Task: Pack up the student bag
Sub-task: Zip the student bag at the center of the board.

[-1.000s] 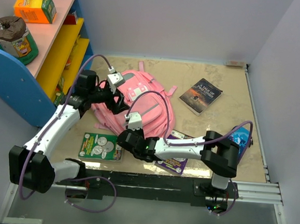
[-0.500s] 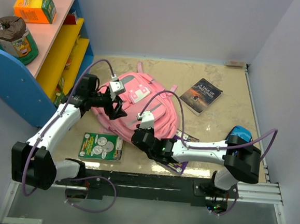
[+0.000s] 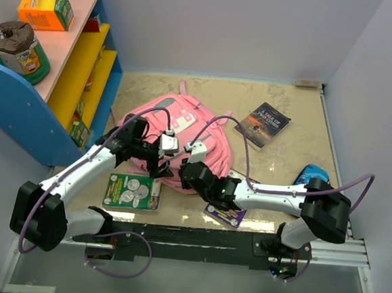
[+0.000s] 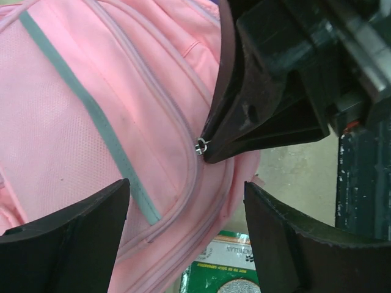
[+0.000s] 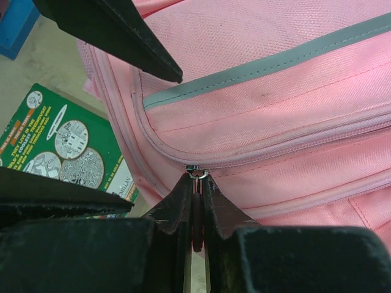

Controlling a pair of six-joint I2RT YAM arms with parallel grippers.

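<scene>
The student bag (image 3: 212, 151), a soft pink backpack, lies flat near the middle of the pale table (image 3: 288, 99), front side up, with its white patch facing the overhead camera. Both my arms reach in over its near edge.

My right gripper (image 5: 197, 183) is pinched almost completely shut. Between its two black fingertips sits the small metal zip pull (image 5: 197, 173) of a front pocket, at the bend where the zip line curves round the pocket's corner. Just above that zip, a grey stripe (image 5: 275, 52) runs across the pink fabric.

My left gripper (image 4: 186, 238) is spread wide and holds nothing. It hovers over the bag's near-left corner, just beside my right gripper, which the left wrist view shows as a dark wedge tipped on the zip pull (image 4: 200, 145). I cannot tell whether my left fingers touch the fabric.

A green booklet (image 3: 133, 190) printed with round pictures lies on the table, beside the bag's near-left edge. A purple book (image 3: 223, 213) is partly hidden under my right arm. A dark book (image 3: 262, 125) rests to the bag's right, apart from it, and a blue pouch (image 3: 312, 176) sits near the table's right edge. A blue and yellow shelf (image 3: 86, 70) stands along the left side.
</scene>
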